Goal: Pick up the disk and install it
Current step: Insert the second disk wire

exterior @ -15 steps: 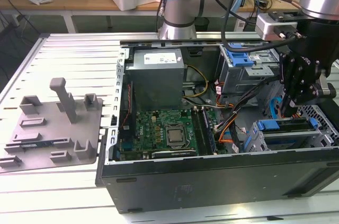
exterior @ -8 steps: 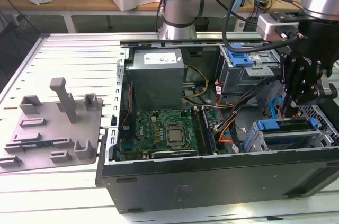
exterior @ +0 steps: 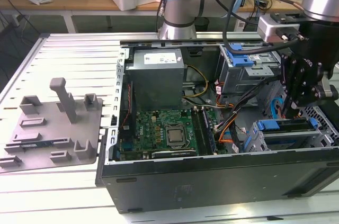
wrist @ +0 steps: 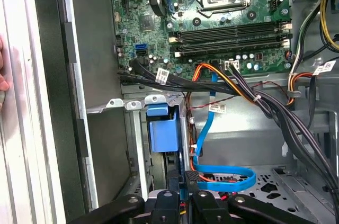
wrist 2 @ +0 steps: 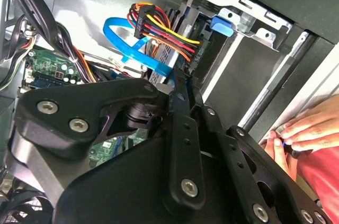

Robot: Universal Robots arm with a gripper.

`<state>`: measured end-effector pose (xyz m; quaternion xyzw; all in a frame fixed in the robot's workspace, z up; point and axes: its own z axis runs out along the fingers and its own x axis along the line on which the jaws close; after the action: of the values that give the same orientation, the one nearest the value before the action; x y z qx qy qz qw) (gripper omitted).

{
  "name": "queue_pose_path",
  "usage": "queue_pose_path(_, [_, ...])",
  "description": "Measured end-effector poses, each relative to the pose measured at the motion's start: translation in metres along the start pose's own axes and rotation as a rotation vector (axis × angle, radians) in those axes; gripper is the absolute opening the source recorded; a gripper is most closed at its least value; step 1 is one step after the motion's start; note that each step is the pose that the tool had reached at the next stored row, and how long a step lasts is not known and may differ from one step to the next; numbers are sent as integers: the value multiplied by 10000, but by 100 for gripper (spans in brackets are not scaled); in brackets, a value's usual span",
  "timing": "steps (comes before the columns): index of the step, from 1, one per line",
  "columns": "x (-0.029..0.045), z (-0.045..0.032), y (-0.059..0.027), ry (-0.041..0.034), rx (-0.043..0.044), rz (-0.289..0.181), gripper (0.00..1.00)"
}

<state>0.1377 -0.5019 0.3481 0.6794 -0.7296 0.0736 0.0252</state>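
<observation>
The fingers (wrist: 183,203) were drawn together into a narrow pair down inside the open computer case (exterior: 212,181), their tips (wrist 2: 177,83) among the cables beside the lower drive cage; whether they pinched anything could not be told, since the black linkage hid the contact. Just past them in the first wrist view lay a flat blue data cable (wrist: 225,176), looped across the case floor, and in the second wrist view a red, yellow and black power bundle (wrist 2: 164,25) ran to a connector next to the tips. The disk (exterior: 288,128), in its blue carrier frame, sat in the lower metal cage at the exterior view's right, directly beneath the fingers; its blue carrier tab (wrist: 161,131) stood up in the bay in the first wrist view. A second blue caddy (exterior: 241,57) occupied the upper cage farther back. The green motherboard (exterior: 167,131) with its silver-topped processor lay in the middle of the case, the grey power supply (exterior: 156,78) behind it. A person's hands held a small object at the table's edge. On the slatted table (exterior: 69,49), a grey fixture tray (exterior: 53,123) sat well apart at the exterior view's left.
</observation>
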Motion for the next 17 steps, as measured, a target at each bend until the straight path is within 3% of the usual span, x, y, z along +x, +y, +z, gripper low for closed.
queue_pose_path(17, [18, 37, -6, 1, -1, 0, 16])
